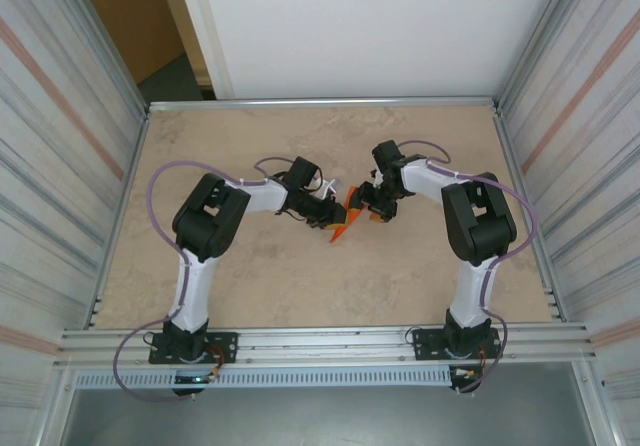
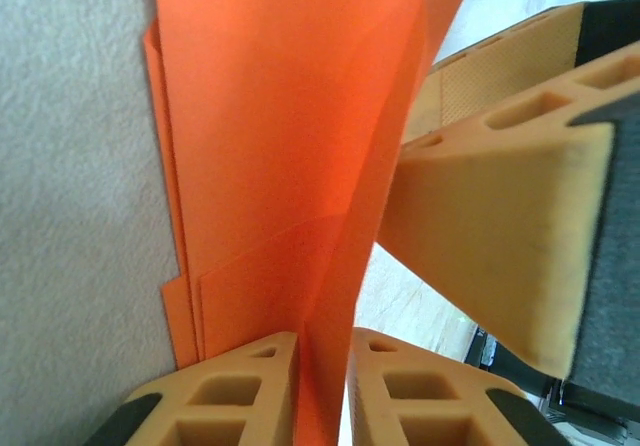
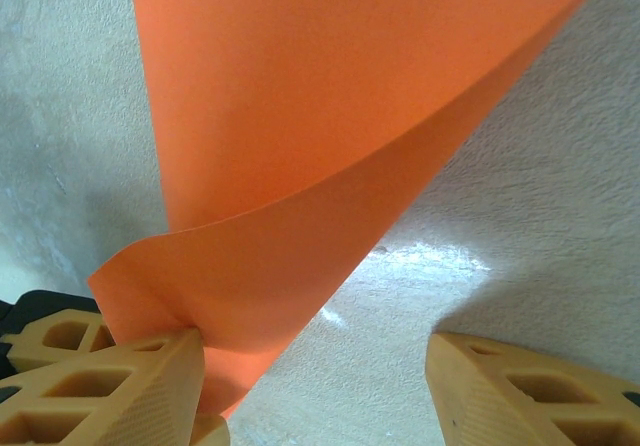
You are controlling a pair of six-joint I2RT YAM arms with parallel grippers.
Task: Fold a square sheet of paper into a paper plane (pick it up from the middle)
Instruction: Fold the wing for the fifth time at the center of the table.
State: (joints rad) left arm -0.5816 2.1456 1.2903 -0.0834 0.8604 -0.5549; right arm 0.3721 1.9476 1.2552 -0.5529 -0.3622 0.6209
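The orange sheet of paper (image 1: 346,219) is folded into a narrow pointed shape with stacked layers and stands on edge at the table's middle, between both grippers. In the left wrist view the paper (image 2: 290,146) runs up between the fingers of my left gripper (image 2: 325,344). Its jaws are slightly apart, and a sliver of light shows between the paper and the right finger (image 2: 420,396). My right gripper (image 3: 315,351) is partly open. Its left finger (image 3: 130,396) touches a curled flap of the paper (image 3: 330,146), and bare table lies between its fingers. In the top view, left gripper (image 1: 328,211) and right gripper (image 1: 368,204) face each other.
The beige table (image 1: 250,276) is fenced by a metal rail (image 1: 320,103) at the back and panelled walls at the sides. The right gripper's finger (image 2: 500,226) looms close beside the paper in the left wrist view. Both arm bases sit at the near edge.
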